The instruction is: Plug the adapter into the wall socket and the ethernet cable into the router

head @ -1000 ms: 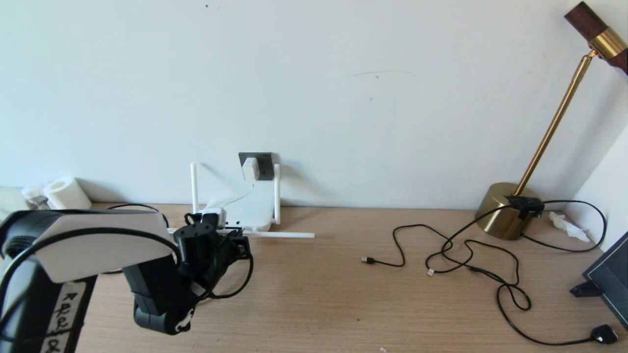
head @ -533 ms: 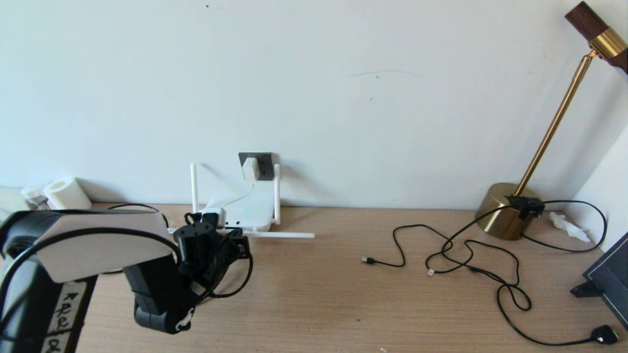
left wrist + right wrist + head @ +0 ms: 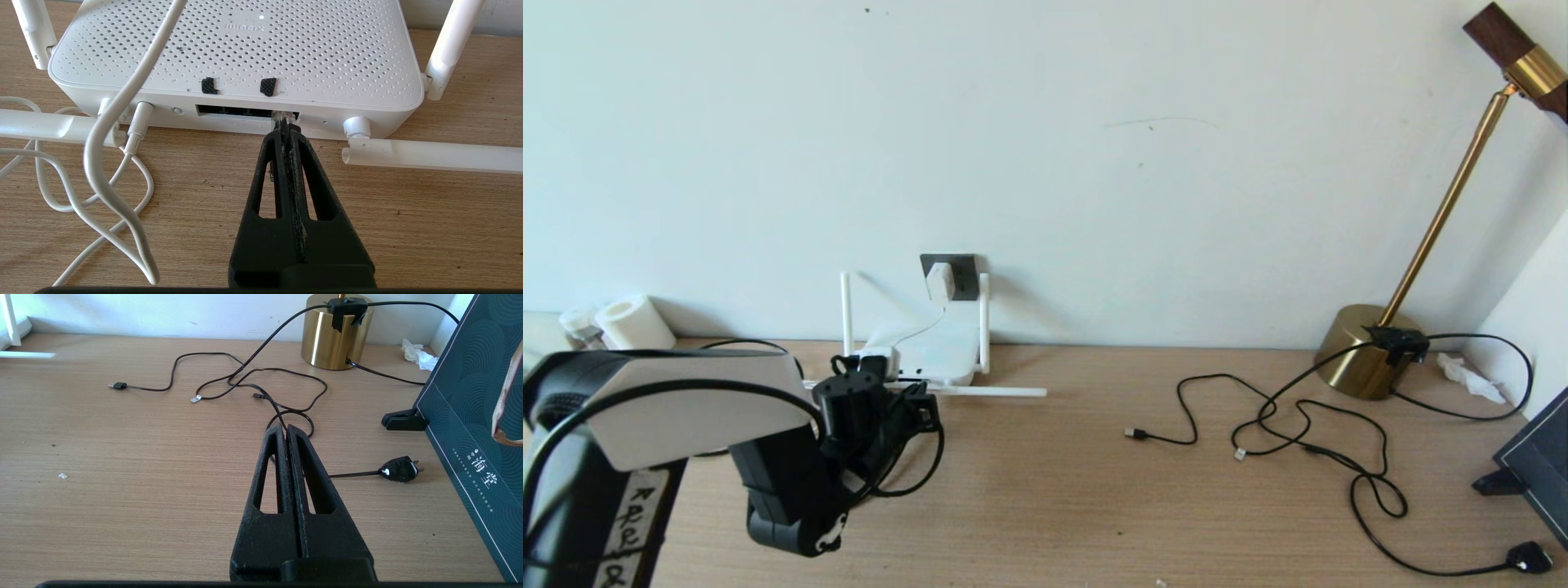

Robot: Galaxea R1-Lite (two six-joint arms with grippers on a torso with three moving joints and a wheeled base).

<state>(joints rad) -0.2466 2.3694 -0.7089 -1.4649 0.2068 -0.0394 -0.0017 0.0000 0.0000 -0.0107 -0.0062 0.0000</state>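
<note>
Head view: adapter (image 3: 940,282) sits in the wall socket (image 3: 960,276); left end effector (image 3: 920,406) is at the router (image 3: 935,349) on the counter (image 3: 1094,474).

Left wrist view: fingers pinch the ethernet cable (image 3: 283,118) plug at the port mouth. Push straight, level, until it seats.

Right wrist view: right end effector (image 3: 286,428) closed, empty, parked.

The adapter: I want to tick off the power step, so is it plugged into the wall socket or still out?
Plugged in: the adapter sits on the wall socket, off the desk.
</note>
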